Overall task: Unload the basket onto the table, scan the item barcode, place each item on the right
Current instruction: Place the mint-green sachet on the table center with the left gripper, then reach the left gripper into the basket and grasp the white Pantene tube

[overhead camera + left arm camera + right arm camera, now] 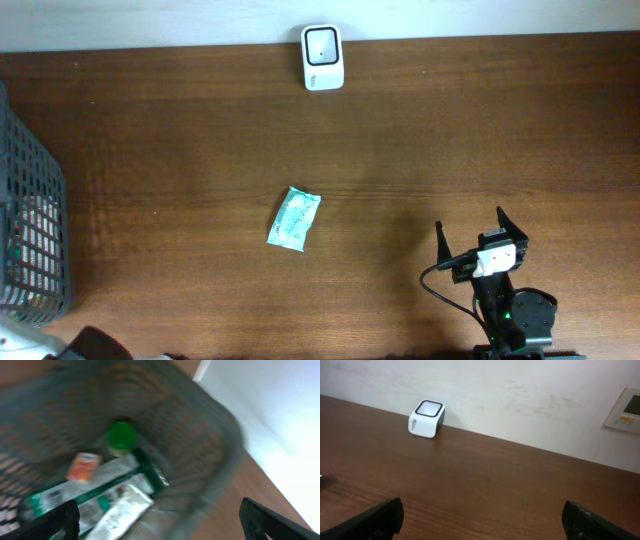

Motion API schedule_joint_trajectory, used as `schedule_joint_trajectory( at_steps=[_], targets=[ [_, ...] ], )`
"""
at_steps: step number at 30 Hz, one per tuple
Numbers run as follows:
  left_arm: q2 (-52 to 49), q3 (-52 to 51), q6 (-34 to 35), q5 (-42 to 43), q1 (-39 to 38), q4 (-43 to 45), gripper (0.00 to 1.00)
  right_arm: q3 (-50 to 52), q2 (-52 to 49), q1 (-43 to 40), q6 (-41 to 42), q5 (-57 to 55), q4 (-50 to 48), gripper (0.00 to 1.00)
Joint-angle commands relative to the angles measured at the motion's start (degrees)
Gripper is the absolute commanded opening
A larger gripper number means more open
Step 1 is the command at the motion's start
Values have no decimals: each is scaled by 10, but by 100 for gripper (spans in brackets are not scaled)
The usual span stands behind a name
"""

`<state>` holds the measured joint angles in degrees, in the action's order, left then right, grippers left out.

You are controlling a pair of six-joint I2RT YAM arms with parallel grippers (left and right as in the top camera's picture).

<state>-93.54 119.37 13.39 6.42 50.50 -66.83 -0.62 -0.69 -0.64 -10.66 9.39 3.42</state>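
The item, a pale green packet (pixel 294 218), lies flat near the middle of the wooden table. The white barcode scanner (pixel 322 57) with its dark window stands at the table's far edge, and in the right wrist view the scanner (pixel 426 419) sits against the wall. My right gripper (pixel 470 225) is at the front right, open and empty, well to the right of the packet; its fingers (pixel 380 520) spread wide over bare wood. My left gripper (pixel 160 522) hangs open over the basket, with nothing between its fingers (pixel 55 522). That view is blurred.
A dark grey wire basket (pixel 30 230) stands at the table's left edge. Inside the basket (pixel 220 435) lie several packaged goods: a green-capped bottle (pixel 121 437), an orange packet (pixel 83 466) and a silver pouch (pixel 122 510). A wall panel (pixel 626 410) hangs at the far right.
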Motion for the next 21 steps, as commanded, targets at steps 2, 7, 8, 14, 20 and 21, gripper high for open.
schedule_joint_trajectory(
  at_steps=[2, 7, 8, 14, 20, 21],
  targets=[
    [-2, -108, 18, -3, 74, 4, 98, 3, 3, 4, 4, 5, 3, 98],
    [-31, -211, -55, -19, 127, 57, 99, 3, 3, 4, 4, 5, 3, 98],
    [-37, -220, -69, -19, 130, 63, 99, 3, 3, 4, 4, 5, 3, 98],
    [-87, -228, -132, -17, 130, 64, 100, 3, 3, 4, 4, 5, 2, 98],
    [-125, -242, -143, -20, 130, 38, 95, 3, 3, 4, 4, 5, 3, 98],
    [-125, -248, -143, -20, 131, 40, 95, 3, 3, 4, 4, 5, 3, 98]
  ],
)
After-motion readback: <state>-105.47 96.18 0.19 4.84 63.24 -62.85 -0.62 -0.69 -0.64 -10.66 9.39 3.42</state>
